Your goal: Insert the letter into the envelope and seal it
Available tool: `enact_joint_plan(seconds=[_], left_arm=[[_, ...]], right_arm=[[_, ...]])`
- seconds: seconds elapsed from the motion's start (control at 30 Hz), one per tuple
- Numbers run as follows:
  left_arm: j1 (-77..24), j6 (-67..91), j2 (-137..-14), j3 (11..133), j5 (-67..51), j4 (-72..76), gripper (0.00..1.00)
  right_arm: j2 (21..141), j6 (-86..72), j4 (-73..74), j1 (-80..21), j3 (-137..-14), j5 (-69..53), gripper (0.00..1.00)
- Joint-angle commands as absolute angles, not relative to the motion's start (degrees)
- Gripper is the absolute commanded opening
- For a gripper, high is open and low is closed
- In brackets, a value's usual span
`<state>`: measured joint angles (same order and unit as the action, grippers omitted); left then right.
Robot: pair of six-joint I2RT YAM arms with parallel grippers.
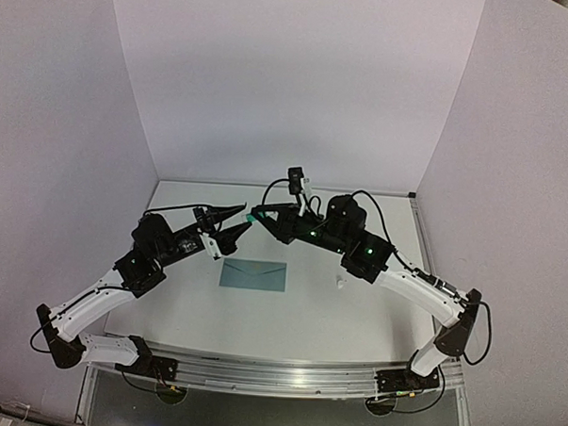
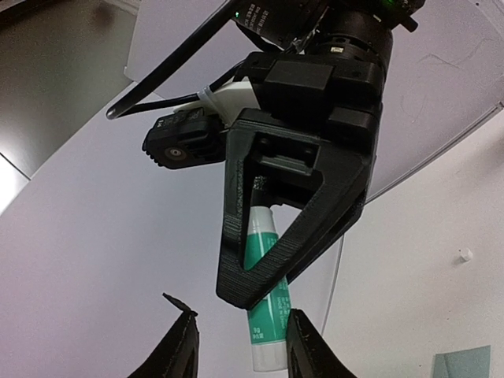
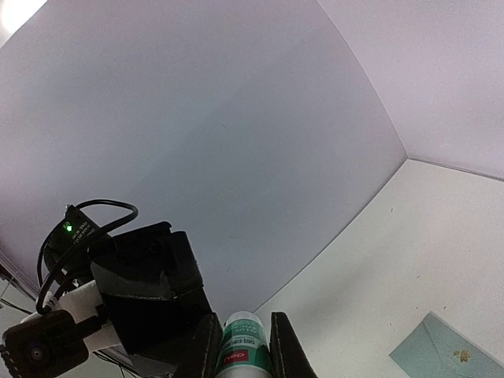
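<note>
The teal envelope (image 1: 253, 274) lies flat on the white table with its flap down. It also shows at the edge of the left wrist view (image 2: 465, 364) and of the right wrist view (image 3: 449, 358). The letter is out of view. My right gripper (image 1: 261, 215) is raised above the table and shut on a green-and-white glue stick (image 3: 244, 346). My left gripper (image 1: 245, 219) faces it, open. In the left wrist view the stick's white end (image 2: 268, 350) sits between my left fingers (image 2: 303, 346), close to the right one. The right gripper (image 2: 252, 291) is just above.
A small white object (image 1: 338, 283) lies on the table right of the envelope; it also shows in the left wrist view (image 2: 465, 254). Pale walls enclose the table on three sides. Both arms meet over the table's far middle.
</note>
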<state>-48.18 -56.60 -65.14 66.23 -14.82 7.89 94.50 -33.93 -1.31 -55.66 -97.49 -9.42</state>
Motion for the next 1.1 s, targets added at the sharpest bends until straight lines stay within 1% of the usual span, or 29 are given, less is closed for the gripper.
enact_joint_plan(seconds=[0.0, 0.1, 0.2, 0.63, 0.7, 0.8, 0.97, 1.07], left_arm=[[-48.34, -56.22, -63.60, 67.30, -13.46, 5.08, 0.43], [-48.34, -56.29, -63.57, 67.10, -12.28, 3.72, 0.44], [-48.38, -56.14, -64.09, 67.80, -11.13, 3.68, 0.42], [-48.30, -55.16, -65.22, 69.40, -11.86, 3.40, 0.20], [-48.33, -55.03, -65.18, 69.52, -12.03, 3.20, 0.18], [-48.34, -54.89, -64.98, 69.52, -12.39, 3.24, 0.17], [-48.35, -55.19, -64.50, 68.96, -13.33, 3.74, 0.22], [-48.34, -55.16, -64.55, 68.96, -13.53, 3.90, 0.22]], right_arm=[[93.06, -33.81, -4.75, -55.91, -99.60, -9.45, 0.00], [92.48, -33.86, -4.79, -55.92, -99.65, -9.90, 0.00], [92.58, -34.60, -4.92, -55.94, -99.39, -10.59, 0.00], [93.60, -35.82, -5.36, -55.92, -99.56, -12.39, 0.00], [93.65, -35.82, -5.31, -55.92, -99.52, -12.40, 0.00], [93.73, -35.79, -5.28, -55.91, -99.28, -12.10, 0.00], [93.91, -35.75, -5.20, -55.90, -98.90, -11.69, 0.00], [94.08, -35.83, -5.19, -55.90, -98.98, -11.76, 0.00]])
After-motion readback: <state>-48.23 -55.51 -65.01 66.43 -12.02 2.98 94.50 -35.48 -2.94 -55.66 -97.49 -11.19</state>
